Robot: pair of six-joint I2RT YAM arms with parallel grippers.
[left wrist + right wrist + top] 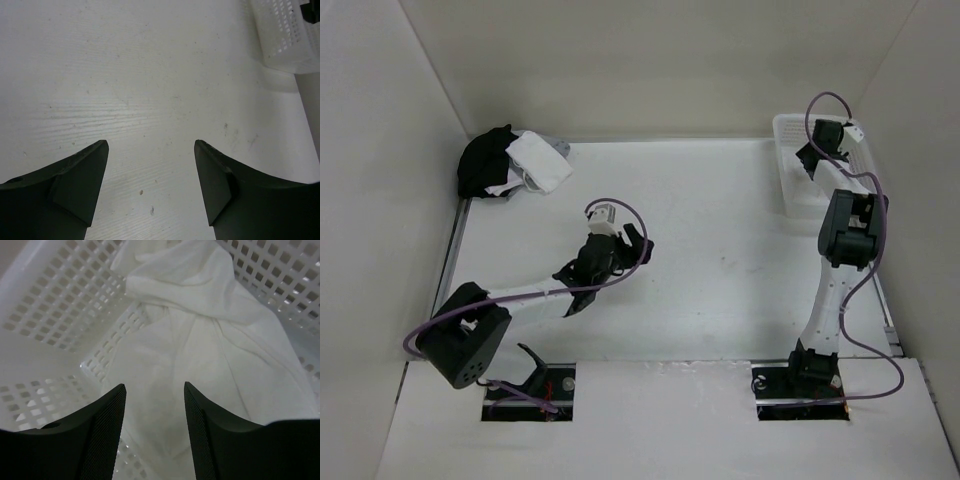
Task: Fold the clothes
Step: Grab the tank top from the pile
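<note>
Surface: a white table [720, 300] boxed in by plain white walls [670, 60], with both arms bolted at its near edge.

Clothes: the white tank top [200, 340] lies crumpled in loose folds, not spread flat. No strap can be picked out in the bunching.

Where it is: inside the white lattice basket [60, 305] at the far right corner of the table, resting against the basket's floor and one wall.

Right gripper: the right gripper [154, 386] hangs over the basket just above the fabric. Its jaws are parted with a moderate gap and nothing is pinched between them (whether a fingertip brushes the cloth cannot be told).

Left gripper: the left gripper [151, 142] is over bare tabletop near the middle, well apart from the basket. Its jaws are spread wide and empty.

Elsewhere: a black-and-white heap [505, 162] of garments sits in the far left corner, away from both arms.

Progress: judged from how things lie, the task is well along. The top is not yet out of the basket and has not been folded.

Left to do: grip the top, carry it to the open middle of the table, flatten it, then fold it (probably with both arms sharing the work).
</note>
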